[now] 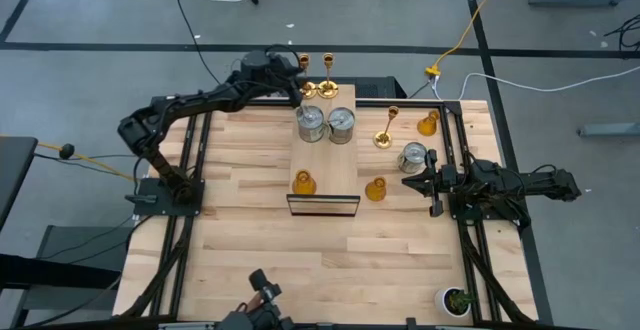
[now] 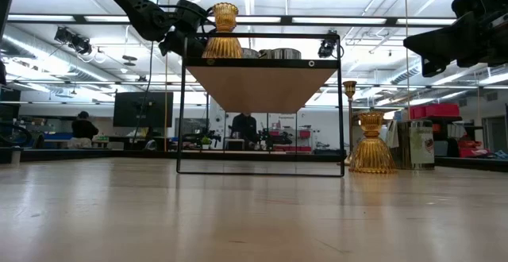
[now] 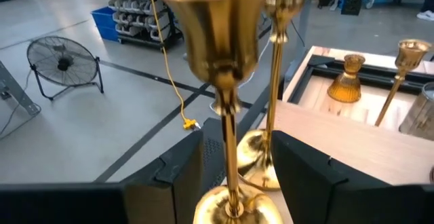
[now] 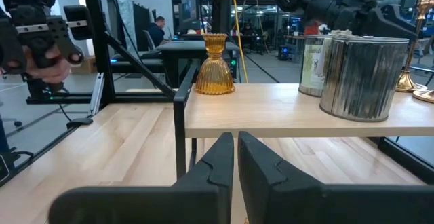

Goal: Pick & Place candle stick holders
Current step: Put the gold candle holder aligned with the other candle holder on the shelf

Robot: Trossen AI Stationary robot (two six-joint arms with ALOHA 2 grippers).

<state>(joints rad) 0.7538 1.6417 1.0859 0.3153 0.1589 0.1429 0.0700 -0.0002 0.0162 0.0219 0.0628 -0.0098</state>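
The left gripper point(image 1: 303, 88) is held over the far end of the raised wooden shelf point(image 1: 325, 165), its fingers point(image 3: 169, 176) spread apart on either side of the stem of a gold candlestick point(image 3: 227, 81) without being closed on it. A second gold candlestick point(image 1: 328, 76) is set just beside the first at the shelf's far edge. Directly in front of them on the shelf, two silver cans point(image 1: 341, 125) are placed side by side, and one amber holder point(image 1: 303, 182) is seen near the shelf's front left corner. The right gripper point(image 1: 424, 181) is held well above the right side of the table point(image 1: 250, 260), its fingers point(image 4: 217, 163) pressed together on nothing and pointed toward the shelf. On the table between the shelf and the right arm, a third gold candlestick point(image 1: 386, 130) is stood, with a silver can point(image 1: 413, 157) just to its right, an amber holder point(image 1: 428, 124) farther back near the frame, and another amber holder point(image 1: 376, 190) close to the shelf's right front corner. A small green potted plant point(image 1: 458, 300) is placed at the near right corner of the table.
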